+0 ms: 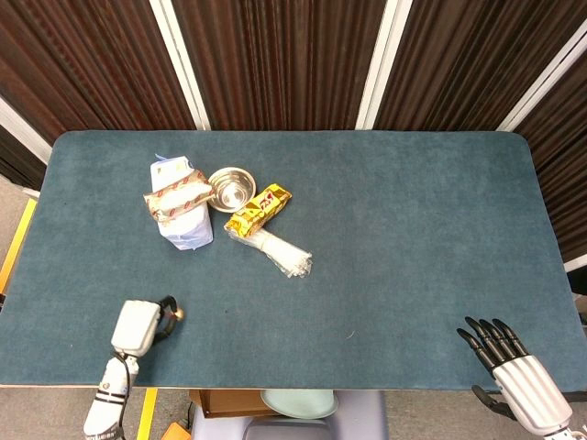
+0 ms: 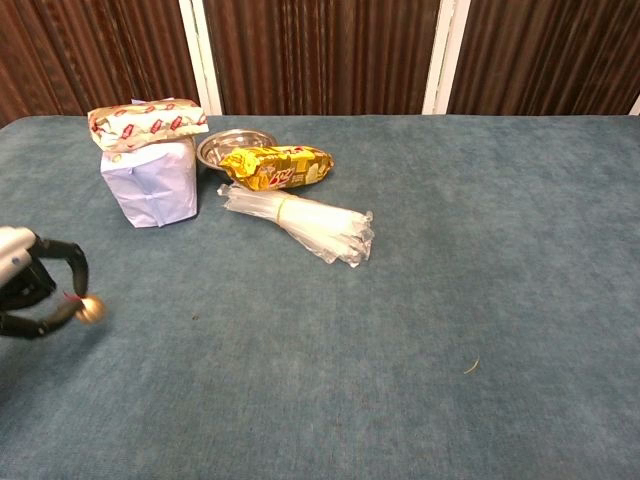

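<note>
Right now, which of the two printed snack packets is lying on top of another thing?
The red-and-white snack packet: it lies across the top of the pale blue bag. The yellow snack packet lies lower, in front of the metal bowl.
</note>
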### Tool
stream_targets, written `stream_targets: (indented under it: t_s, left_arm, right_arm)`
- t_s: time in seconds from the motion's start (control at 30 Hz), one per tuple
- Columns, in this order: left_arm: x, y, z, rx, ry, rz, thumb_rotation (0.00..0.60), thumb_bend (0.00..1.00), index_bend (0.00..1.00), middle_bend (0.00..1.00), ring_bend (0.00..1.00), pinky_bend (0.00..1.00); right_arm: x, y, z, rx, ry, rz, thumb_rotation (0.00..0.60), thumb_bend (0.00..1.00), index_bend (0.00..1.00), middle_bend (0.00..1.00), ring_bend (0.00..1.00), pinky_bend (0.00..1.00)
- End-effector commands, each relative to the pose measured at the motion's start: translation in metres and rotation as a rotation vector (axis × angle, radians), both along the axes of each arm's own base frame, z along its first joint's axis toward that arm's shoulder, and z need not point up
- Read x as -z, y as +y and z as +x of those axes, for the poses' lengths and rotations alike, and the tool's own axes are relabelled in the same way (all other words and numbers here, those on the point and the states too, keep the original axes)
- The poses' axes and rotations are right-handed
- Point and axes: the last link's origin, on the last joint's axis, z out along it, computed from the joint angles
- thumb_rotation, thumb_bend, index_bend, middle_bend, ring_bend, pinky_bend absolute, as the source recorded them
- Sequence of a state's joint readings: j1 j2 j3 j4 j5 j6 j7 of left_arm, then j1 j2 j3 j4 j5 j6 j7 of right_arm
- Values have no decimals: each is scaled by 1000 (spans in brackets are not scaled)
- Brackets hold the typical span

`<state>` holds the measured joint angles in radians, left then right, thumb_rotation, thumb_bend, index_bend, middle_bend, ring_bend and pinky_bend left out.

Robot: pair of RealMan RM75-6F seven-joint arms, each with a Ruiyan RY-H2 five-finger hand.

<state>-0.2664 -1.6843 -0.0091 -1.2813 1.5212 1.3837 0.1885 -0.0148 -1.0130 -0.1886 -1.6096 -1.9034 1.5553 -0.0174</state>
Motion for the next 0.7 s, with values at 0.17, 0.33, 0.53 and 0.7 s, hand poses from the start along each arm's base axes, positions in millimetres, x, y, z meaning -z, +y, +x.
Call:
stream_targets:
  t_s: [0.17, 0.33, 0.53, 0.7]
  left_arm:
    - [-7, 15, 1, -20, 34, 37, 600, 420, 720, 1000, 1000, 1000]
    - [-6, 10, -1, -13, 59, 32, 600, 421, 720, 1000, 1000, 1000]
    - [-7, 10, 0, -2, 76, 42, 600, 421, 719, 1000, 1000, 1000]
    - [-6, 13, -3, -16, 90, 46, 600, 422, 719, 1000, 1000, 1000]
  right_arm:
    - [1, -1, 0, 1, -2, 6, 600, 355, 0, 0, 0, 0]
    - [1, 0, 0, 0, -2, 7, 600, 355, 0, 0, 0, 0]
    - [0, 0, 0, -1, -6, 4, 600, 355, 0, 0, 0, 0]
    - [0, 0, 0, -3, -8, 3, 600, 355, 0, 0, 0, 0]
